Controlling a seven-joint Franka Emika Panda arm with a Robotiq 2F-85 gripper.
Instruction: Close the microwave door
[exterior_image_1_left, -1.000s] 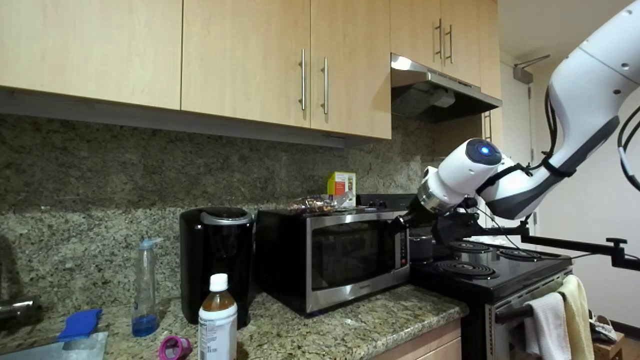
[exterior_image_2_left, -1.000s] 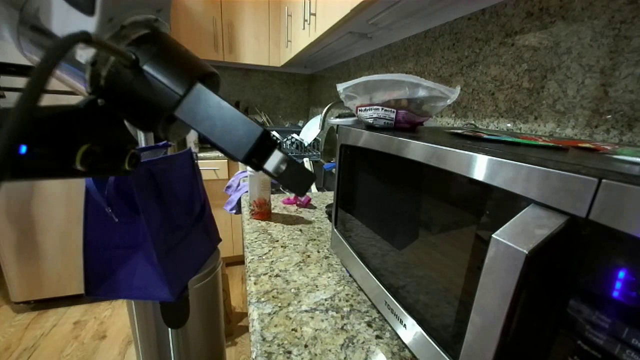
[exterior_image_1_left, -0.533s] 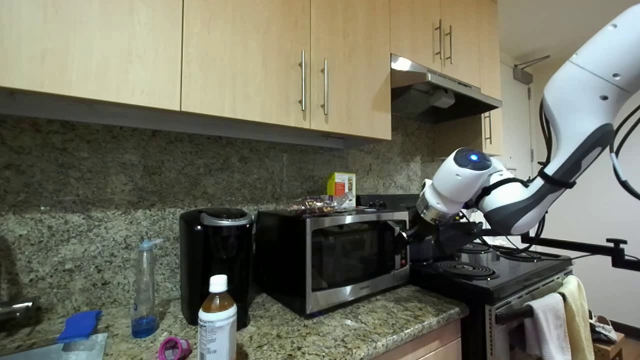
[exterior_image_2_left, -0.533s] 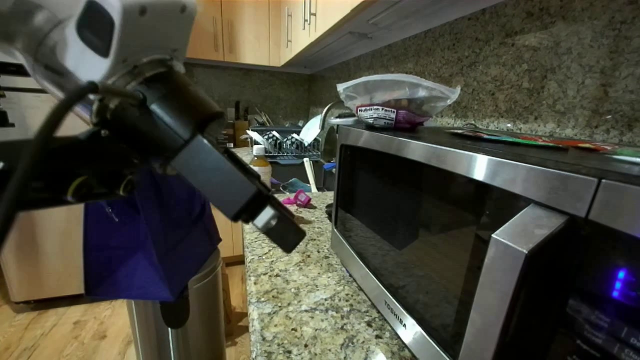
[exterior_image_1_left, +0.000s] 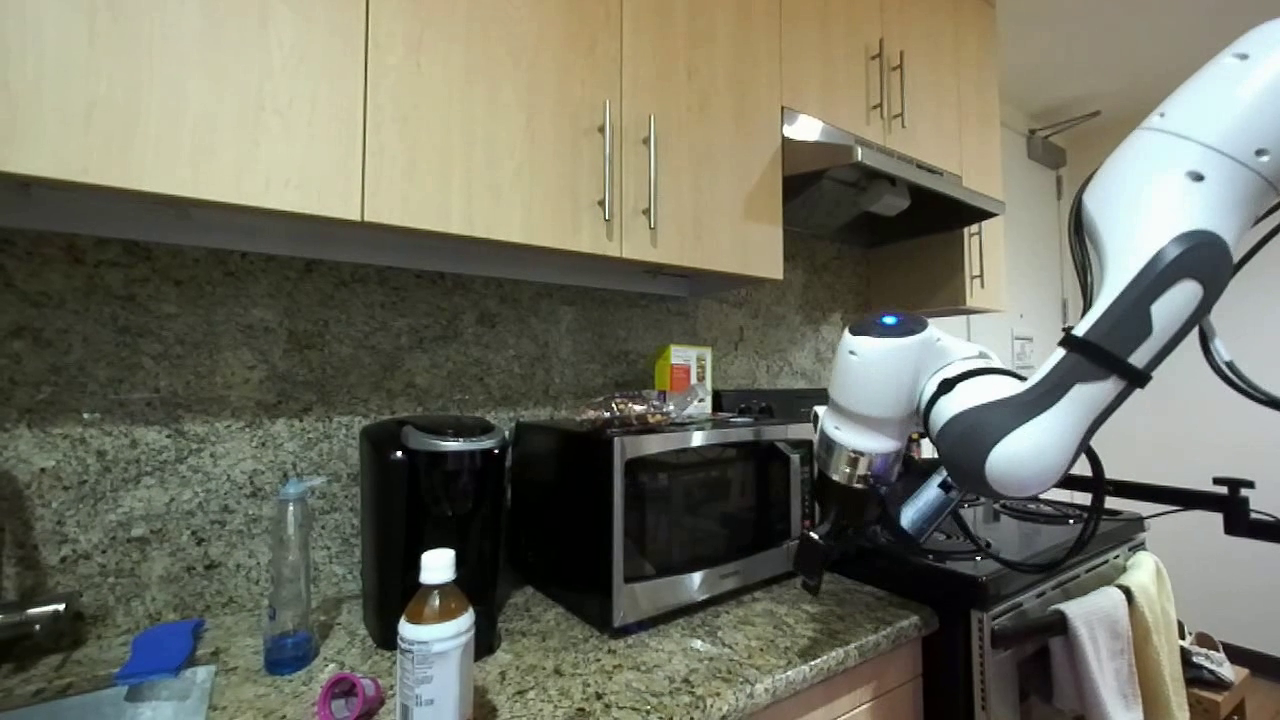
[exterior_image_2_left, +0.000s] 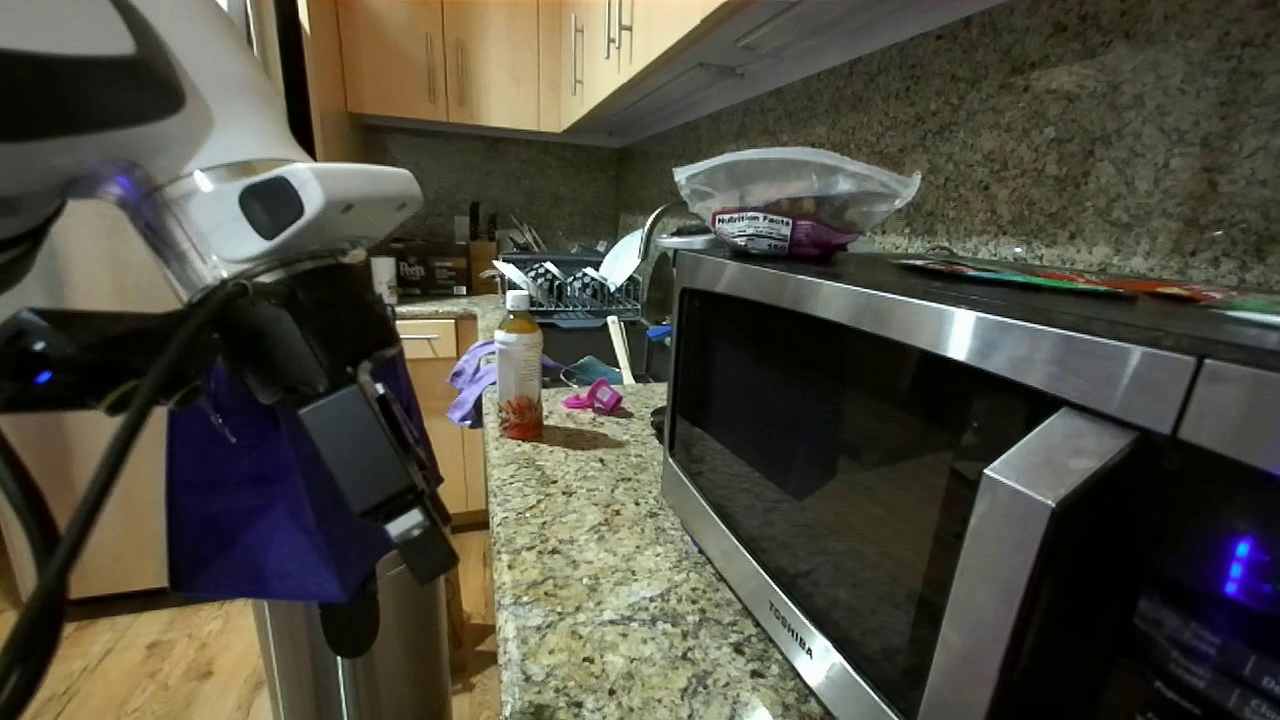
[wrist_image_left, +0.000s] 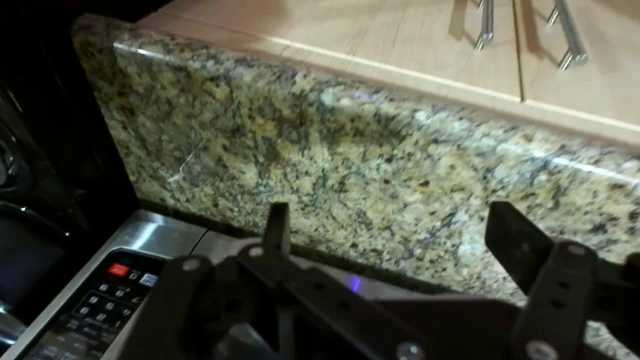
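Note:
The microwave door (exterior_image_1_left: 705, 510) is a silver-framed panel with a dark glass window. It lies flush against the microwave's front in both exterior views; the handle side shows closer in an exterior view (exterior_image_2_left: 820, 450). In the wrist view its lower silver frame (wrist_image_left: 222, 246) is partly hidden behind my fingers, beside the button panel (wrist_image_left: 110, 305). My gripper (exterior_image_1_left: 812, 570) hangs pointing down in front of the door's lower right corner, apart from it. It also shows beyond the counter's edge in an exterior view (exterior_image_2_left: 428, 550). In the wrist view my gripper (wrist_image_left: 390, 205) has its fingers wide apart with nothing between them.
A black coffee maker (exterior_image_1_left: 430, 540) stands beside the microwave, with a labelled bottle (exterior_image_1_left: 436, 640) in front. A stove (exterior_image_1_left: 1000, 560) is on the other side. A plastic bag (exterior_image_2_left: 790, 200) lies on top of the microwave. A blue bag (exterior_image_2_left: 270, 500) hangs beyond the granite counter (exterior_image_2_left: 600, 580).
My gripper has moved down and away from the microwave's front, turning from slanted toward it to pointing more steeply down. The door has not visibly moved.

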